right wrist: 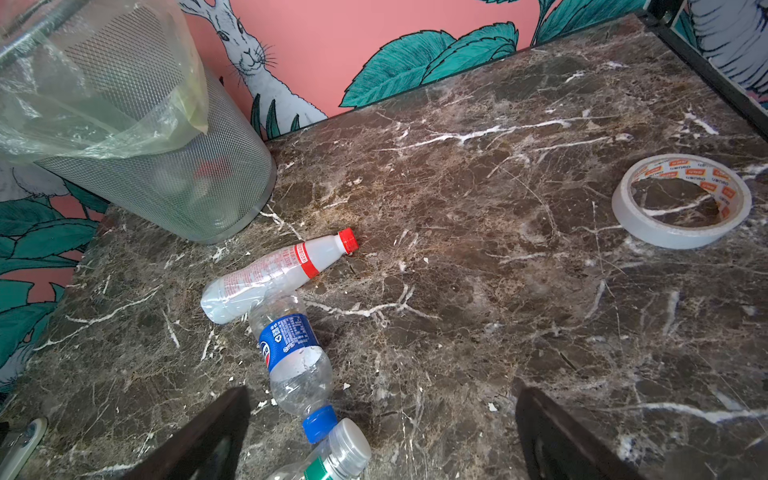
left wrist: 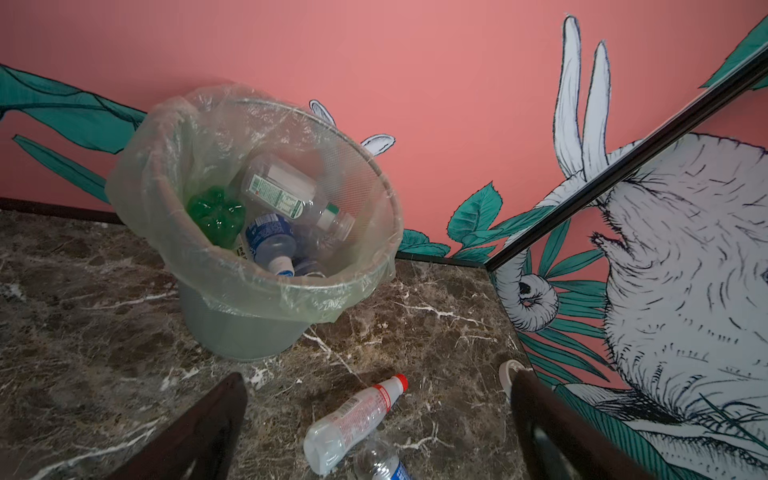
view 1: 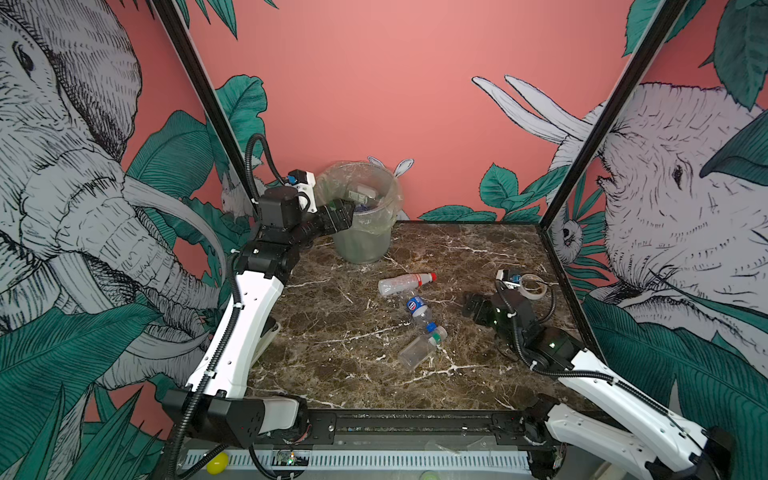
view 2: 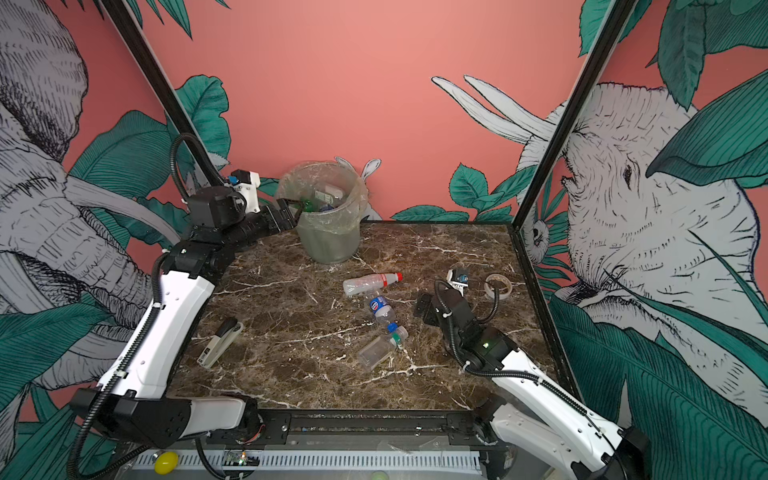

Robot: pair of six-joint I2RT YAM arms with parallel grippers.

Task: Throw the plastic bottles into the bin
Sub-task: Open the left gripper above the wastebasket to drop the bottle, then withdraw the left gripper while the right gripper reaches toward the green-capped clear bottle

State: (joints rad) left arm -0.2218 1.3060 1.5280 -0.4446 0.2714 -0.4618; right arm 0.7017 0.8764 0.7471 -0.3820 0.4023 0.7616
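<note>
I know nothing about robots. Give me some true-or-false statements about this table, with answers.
The red-capped bottle lies on its side on the table. True.
The bin is empty. False: it holds several bottles, including a green bottle.
The left gripper grips a bottle. False: its jaws are open, holding nothing.
The roll of tape is in the bin. False: it lies on the table.
The blue-capped bottle lies on the table. True.

Soft, even room light leaves only faint shadows on the marble table (view 1: 340, 374). Wide lenses bow the edges. In the wrist views the fingers (left wrist: 199, 432) look dark and blurred.
</note>
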